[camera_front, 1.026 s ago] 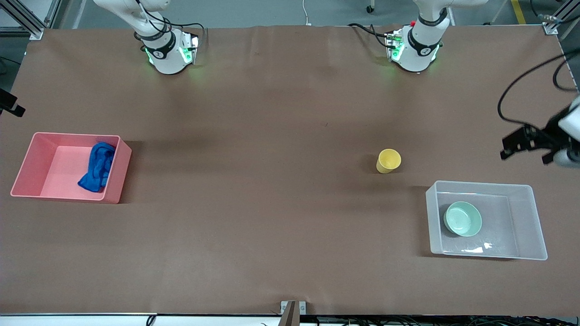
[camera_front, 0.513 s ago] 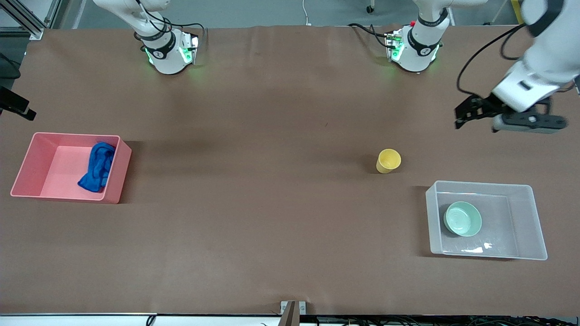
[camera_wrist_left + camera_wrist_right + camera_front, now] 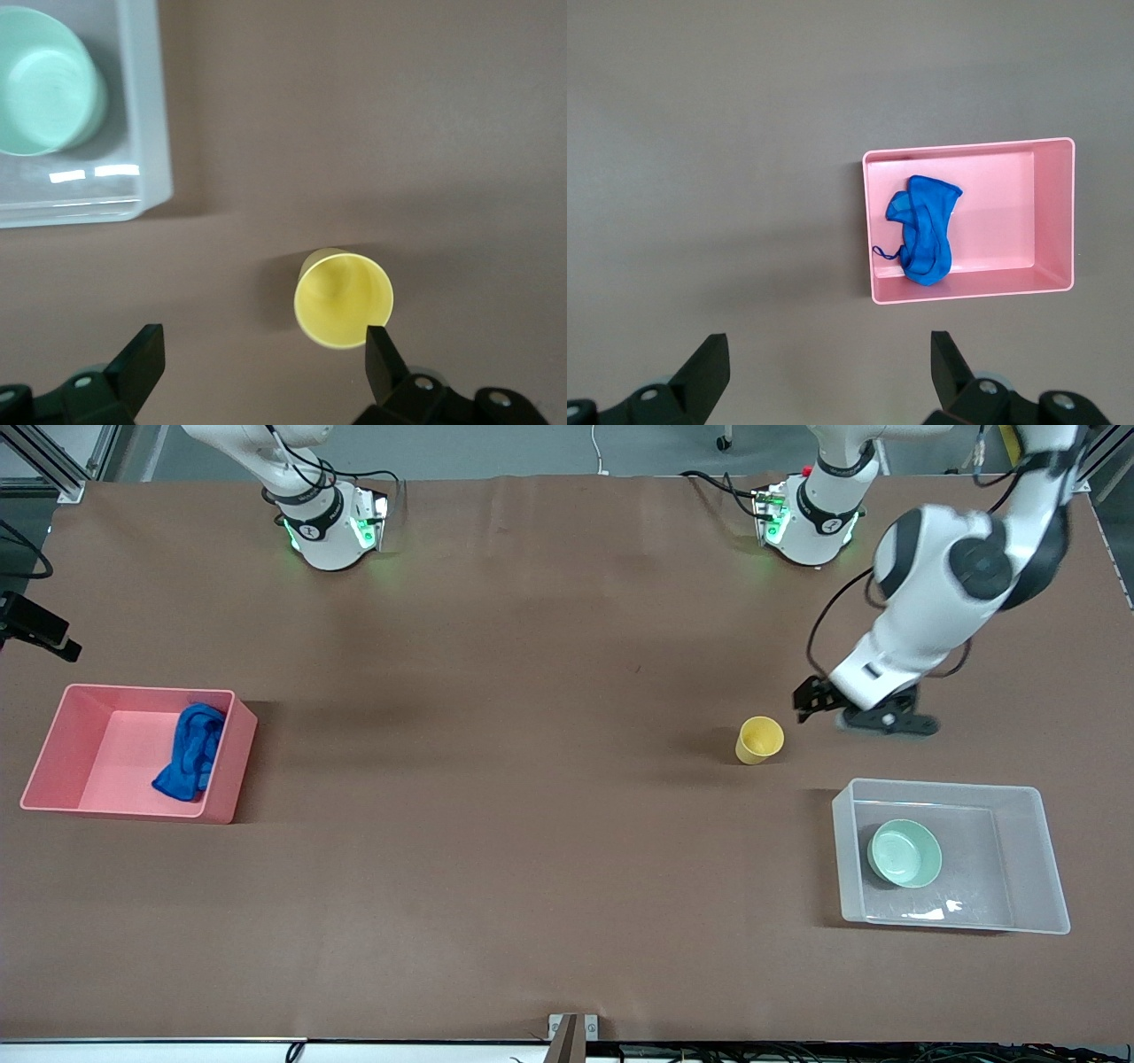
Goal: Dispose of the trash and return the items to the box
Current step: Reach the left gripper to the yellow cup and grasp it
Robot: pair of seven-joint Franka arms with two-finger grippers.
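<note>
Yellow cup (image 3: 759,740) stands upright on the brown worktop (image 3: 532,824) in the front view, toward the left arm's end and a little farther from the camera than the clear box (image 3: 1045,859). The mint-green bowl (image 3: 904,853) sits inside that box, near its wall on the right arm's side. At the right arm's end of the worktop the blue rag (image 3: 190,751) lies in the pink bin (image 3: 53,762), bunched against the wall that faces the left arm's end. The left gripper (image 3: 811,701) hangs over the worktop just beside the cup, clear of it. The right gripper (image 3: 35,638) shows only as a dark part at the edge of this view, above the worktop near the pink bin, where that arm waits.

From the left wrist view, the left gripper (image 3: 266,367) has its jaws spread wide and holds nothing. The cup (image 3: 344,299) shows from above, its mouth open, close to one finger (image 3: 383,359) without being gripped. A corner of the box (image 3: 146,133) with the bowl (image 3: 44,93) in it appears farther off.

From the right wrist view, the right gripper (image 3: 830,367) is also spread wide and empty, high over bare worktop (image 3: 726,177). The pink bin (image 3: 1059,212) lies below with the rag (image 3: 925,230) inside, its thin string trailing toward one wall.
</note>
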